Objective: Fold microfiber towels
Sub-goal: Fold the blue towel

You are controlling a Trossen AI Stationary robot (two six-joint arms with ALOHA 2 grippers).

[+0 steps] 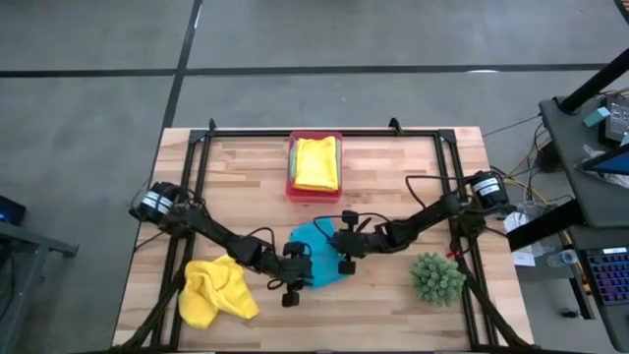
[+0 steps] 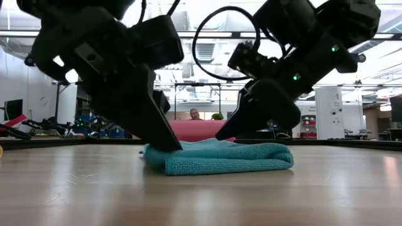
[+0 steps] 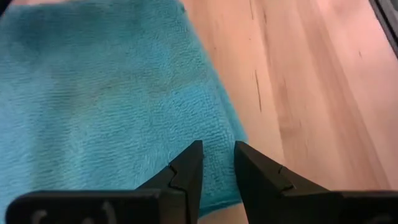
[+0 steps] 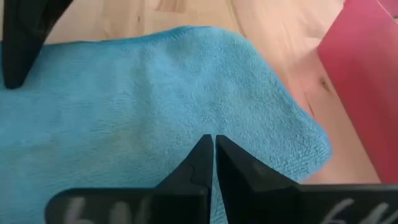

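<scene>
light: bright, even, overhead | glare: ceiling strip lights blow out in the low view, dark arms go silhouette | shadows: soft under the folded turquoise microfiber towel (image 2: 218, 157) | focus: near pale wooden tabletop (image 2: 201, 201) blurry, wrist views kinda soft

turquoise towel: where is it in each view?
High: turquoise towel at table centre front, between both grippers.
Low: centre, flat on the table.
Left wrist: fills the left side.
Right wrist: fills the middle.
Shared landmark: pink tray, behind the towel.
</scene>
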